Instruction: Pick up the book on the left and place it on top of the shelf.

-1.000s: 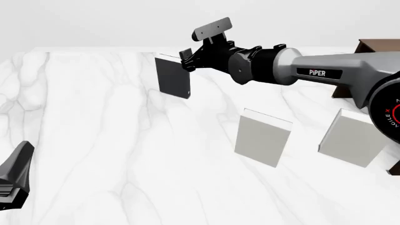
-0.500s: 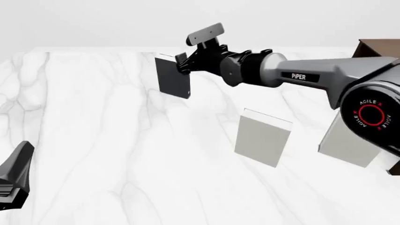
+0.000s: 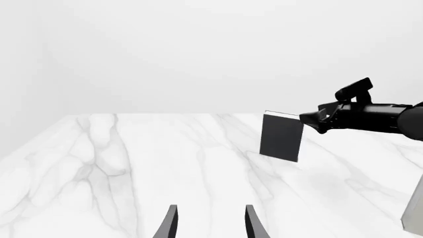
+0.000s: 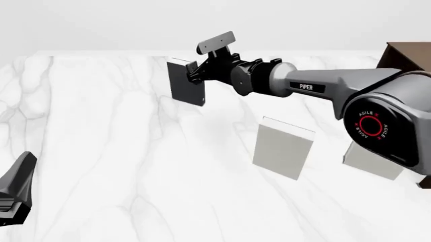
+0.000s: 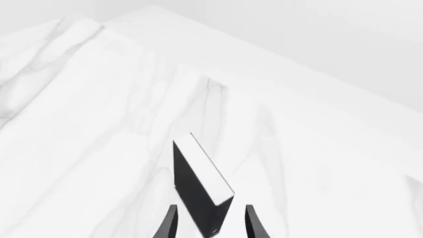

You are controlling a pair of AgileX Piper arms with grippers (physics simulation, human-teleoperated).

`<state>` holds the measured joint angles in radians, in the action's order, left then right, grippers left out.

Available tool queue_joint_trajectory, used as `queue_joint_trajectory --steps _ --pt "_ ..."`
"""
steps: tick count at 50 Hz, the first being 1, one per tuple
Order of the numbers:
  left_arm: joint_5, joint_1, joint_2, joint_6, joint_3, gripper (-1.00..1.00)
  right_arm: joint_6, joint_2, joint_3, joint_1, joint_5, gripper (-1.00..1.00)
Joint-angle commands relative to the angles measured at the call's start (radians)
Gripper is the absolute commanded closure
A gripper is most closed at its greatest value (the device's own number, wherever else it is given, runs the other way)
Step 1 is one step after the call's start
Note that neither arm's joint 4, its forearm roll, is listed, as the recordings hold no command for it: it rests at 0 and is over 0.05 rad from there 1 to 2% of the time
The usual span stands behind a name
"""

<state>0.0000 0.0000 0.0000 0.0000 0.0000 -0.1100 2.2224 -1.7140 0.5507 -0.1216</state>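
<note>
book: dark grey, upright, far left | shelf: brown, far right edge

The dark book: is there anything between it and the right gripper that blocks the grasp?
Nothing visible does. In the right wrist view the dark book stands upright with its near end between the right gripper fingers, which are open. The two pale books stand nearer the camera, off this path.

Right end effector outstretched, fingers apart.
</note>
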Motion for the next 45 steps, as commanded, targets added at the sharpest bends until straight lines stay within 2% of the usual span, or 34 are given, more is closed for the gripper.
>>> queue_joint_trajectory --steps 1,45 --pt "0.000 0.000 0.000 0.000 0.000 -1.00 0.005 0.034 -0.025 -0.003 0.001 -1.00" --pt "0.000 0.000 0.000 0.000 0.000 -1.00 0.030 0.142 -0.104 -0.014 0.003 -1.00"
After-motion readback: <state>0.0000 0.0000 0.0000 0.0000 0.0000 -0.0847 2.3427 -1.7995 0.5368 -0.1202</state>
